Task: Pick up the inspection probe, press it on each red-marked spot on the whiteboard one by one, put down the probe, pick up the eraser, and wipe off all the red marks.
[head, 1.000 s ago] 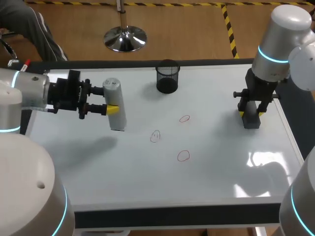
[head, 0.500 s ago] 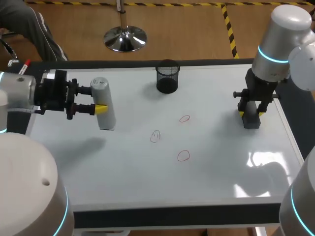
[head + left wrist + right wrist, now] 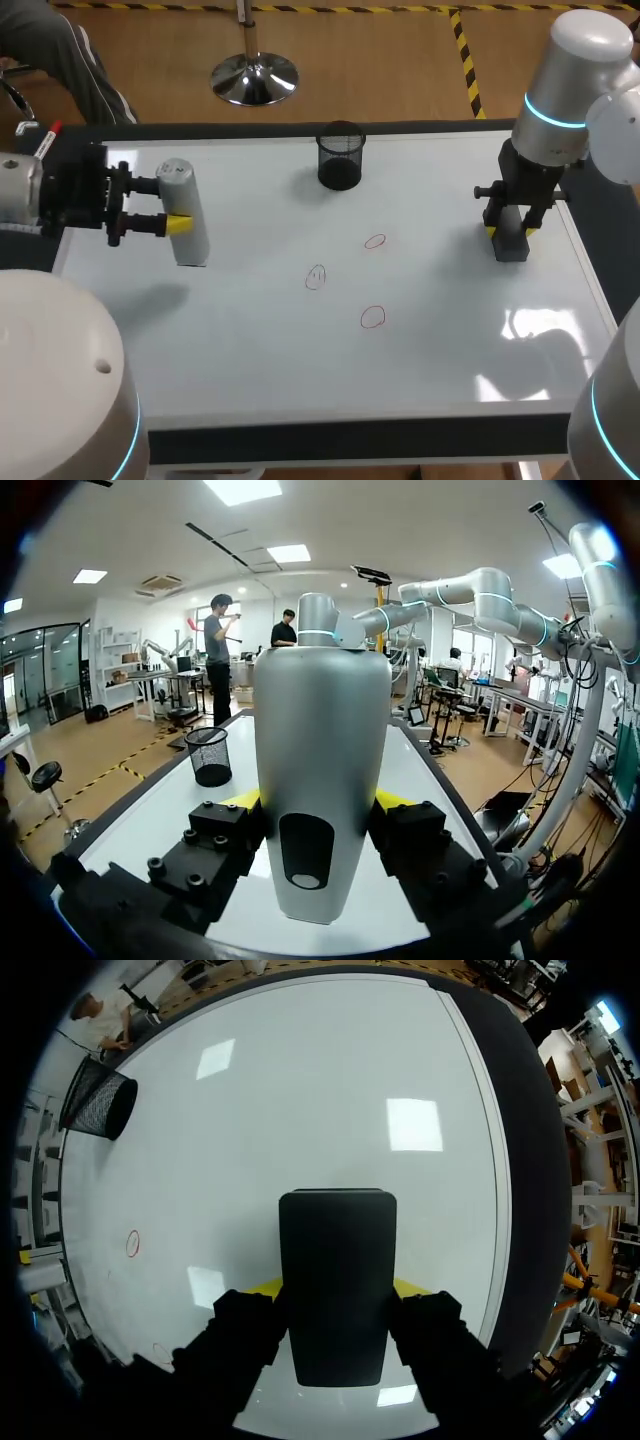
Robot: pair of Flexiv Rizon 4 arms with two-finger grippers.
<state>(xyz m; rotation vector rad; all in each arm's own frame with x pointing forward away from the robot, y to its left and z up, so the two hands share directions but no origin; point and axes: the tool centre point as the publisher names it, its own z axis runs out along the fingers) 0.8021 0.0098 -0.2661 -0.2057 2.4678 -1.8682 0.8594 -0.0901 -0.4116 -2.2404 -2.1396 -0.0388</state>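
L: left gripper (image 3: 178, 223) clamped on upright grey probe (image 3: 188, 246); by whiteboard's (image 3: 250, 350) left edge; its foot clear above the board | R: right gripper (image 3: 510, 232) clamped on black eraser (image 3: 511, 247); near right edge | red marks (image 3: 372, 317) mid-board, between both

Probe (image 3: 185, 215) over whiteboard's (image 3: 300, 370) left, eraser (image 3: 511, 245) right — cup (image 3: 341, 157) behind, between them.

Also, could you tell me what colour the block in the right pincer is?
Black: the rectangular eraser block shows best in the right wrist view.
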